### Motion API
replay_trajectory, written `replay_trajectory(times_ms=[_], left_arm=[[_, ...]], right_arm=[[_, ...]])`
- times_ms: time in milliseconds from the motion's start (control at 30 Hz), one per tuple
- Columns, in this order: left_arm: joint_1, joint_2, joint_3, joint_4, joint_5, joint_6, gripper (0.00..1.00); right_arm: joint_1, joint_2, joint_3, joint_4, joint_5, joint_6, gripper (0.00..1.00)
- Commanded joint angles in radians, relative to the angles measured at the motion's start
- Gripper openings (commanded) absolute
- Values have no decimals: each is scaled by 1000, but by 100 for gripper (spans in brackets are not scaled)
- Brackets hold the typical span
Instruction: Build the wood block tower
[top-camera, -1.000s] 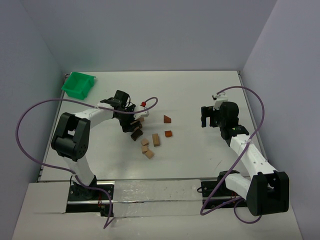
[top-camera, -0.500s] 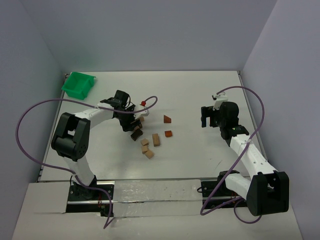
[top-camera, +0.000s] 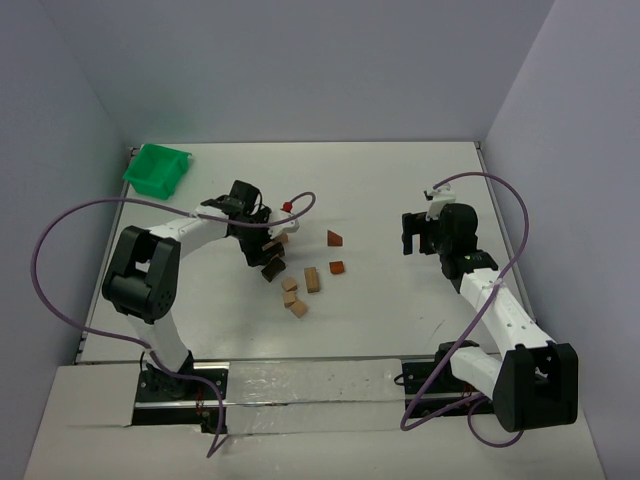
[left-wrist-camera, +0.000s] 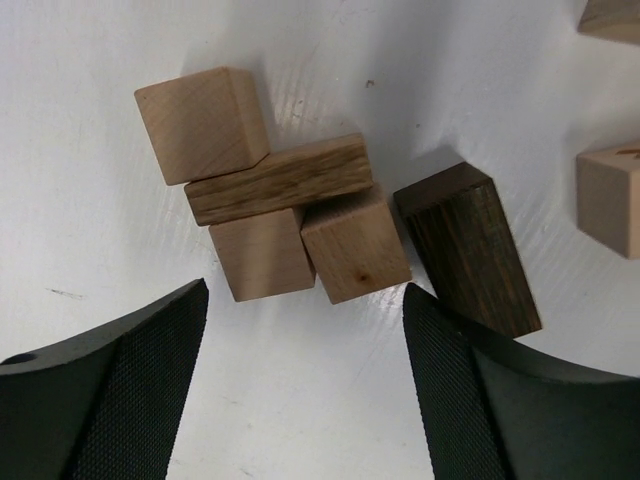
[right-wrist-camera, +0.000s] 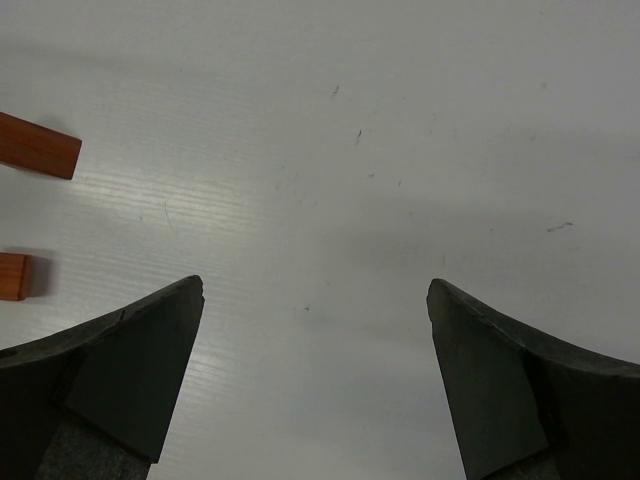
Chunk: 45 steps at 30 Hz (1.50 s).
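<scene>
- Three loose tan wood blocks (top-camera: 313, 279) lie on the white surface (top-camera: 380, 190), nearest the arm bases.
- The left claw (top-camera: 258, 246) hangs spread over a huddle of four tan blocks (left-wrist-camera: 275, 215), pinching nothing.
- A dark brown block (left-wrist-camera: 465, 245) lies just beside that huddle.
- The right claw (right-wrist-camera: 315, 290) gapes wide and empty, well apart from the blocks.
- A reddish wedge (top-camera: 334, 238) lies farther out.
- A green bin (top-camera: 157, 168) sits in the far left corner.

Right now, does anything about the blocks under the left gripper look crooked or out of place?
Yes. The brown plank lies skewed across two tan cubes, not squared with them, and a third cube sits off its left end. The dark block lies at an angle beside them.
</scene>
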Motion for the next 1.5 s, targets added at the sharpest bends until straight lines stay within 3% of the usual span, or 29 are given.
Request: replay_trajectory(times_ms=[0, 433, 800, 1167, 1467], left_arm=[[-25, -87, -23, -10, 12, -15, 89], [-63, -35, 9, 7, 6, -138, 93], [-68, 14, 29, 90, -101, -229, 92], [-70, 17, 24, 113, -79, -196, 82], [-67, 17, 39, 84, -45, -171, 57]], right_arm=[[4, -16, 46, 9, -2, -4, 100], [4, -17, 45, 13, 1, -5, 100], [4, -9, 48, 8, -1, -6, 100], [4, -11, 45, 11, 1, -8, 100], [5, -14, 45, 12, 4, -9, 100]])
